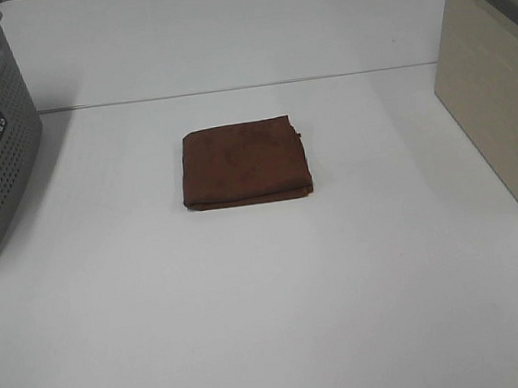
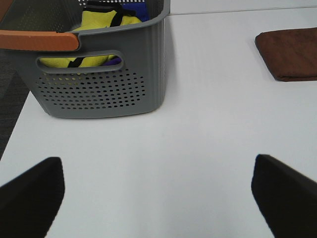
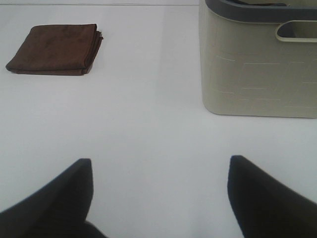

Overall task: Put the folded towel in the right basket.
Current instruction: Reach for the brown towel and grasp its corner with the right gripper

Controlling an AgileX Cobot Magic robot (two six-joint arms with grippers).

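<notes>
One folded towel (image 1: 245, 164) lies flat on the table (image 1: 254, 324), well ahead of both grippers' fingers. There are two baskets. The grey basket (image 2: 104, 89) stands ahead of the left gripper (image 2: 158, 198), and the beige basket (image 3: 257, 74) ahead of the right gripper (image 3: 161, 198). Both pairs of fingers are spread wide and hold nothing.

- the folded towel (image 1: 245, 164) is dark brown, a flat, nearly square pad with its stacked layer edges showing along one side; it lies flat in the middle of the white surface (image 1: 272, 322), well apart from the right basket (image 1: 496, 86)
- the right basket is beige with a dark grey rim and a handle slot, standing upright at the surface's right edge
</notes>
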